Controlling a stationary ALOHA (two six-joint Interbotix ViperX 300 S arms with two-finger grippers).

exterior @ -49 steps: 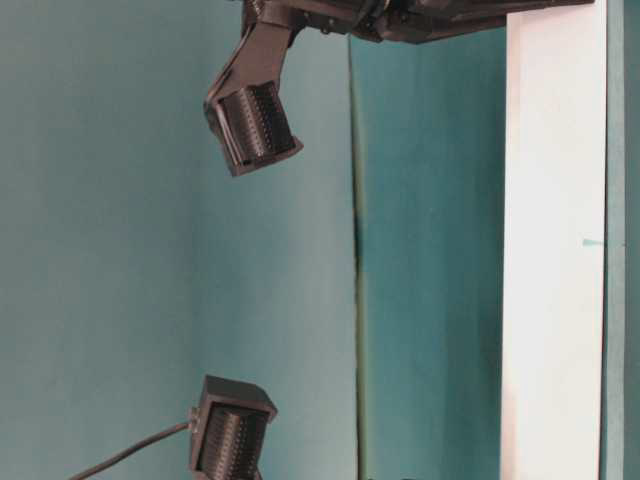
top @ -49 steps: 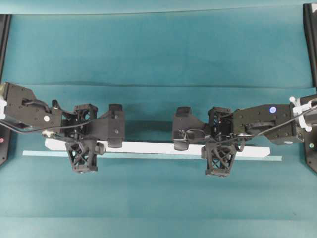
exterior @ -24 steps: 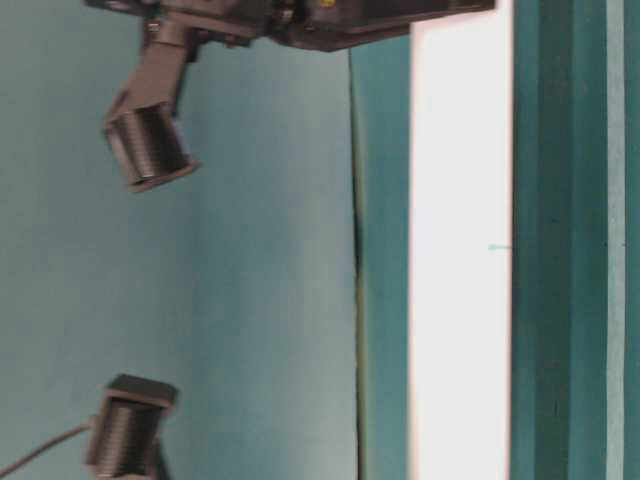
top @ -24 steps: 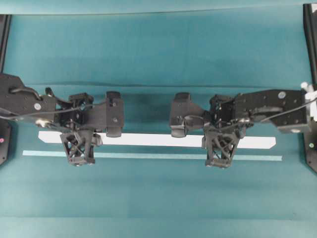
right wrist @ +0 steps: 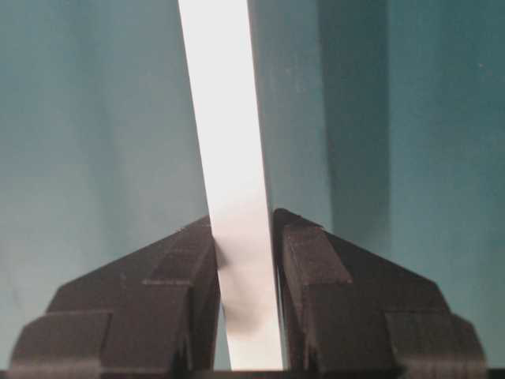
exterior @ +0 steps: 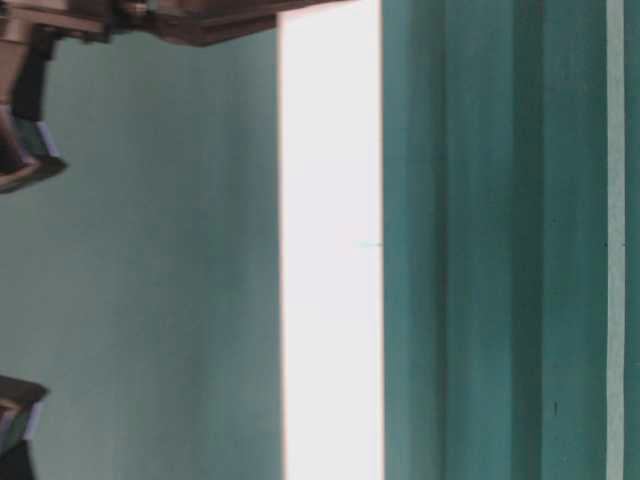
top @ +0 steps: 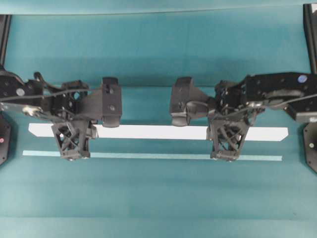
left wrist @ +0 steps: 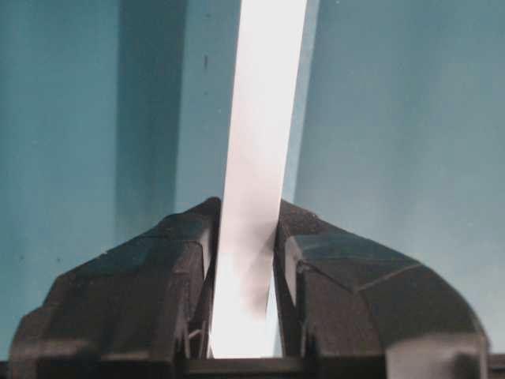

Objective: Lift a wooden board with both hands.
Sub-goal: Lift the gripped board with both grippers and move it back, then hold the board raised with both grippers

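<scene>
The wooden board is a long white plank with slanted ends, held level above the teal cloth. My left gripper is shut on it near its left end. My right gripper is shut on it toward the right end. In the left wrist view the board runs up from between the black fingers of the gripper. The right wrist view shows the same: the board clamped in the gripper. At table level the board hangs well apart from the tape.
A thin pale teal tape strip lies on the cloth just in front of the board, also seen as the tape strip at table level. A fold crosses the cloth behind the arms. Black frame posts stand at the far corners.
Both grippers have risen with the board held between them. Overhead, the board has drawn away from the tape strip; at table level it has shifted far from the tape.
</scene>
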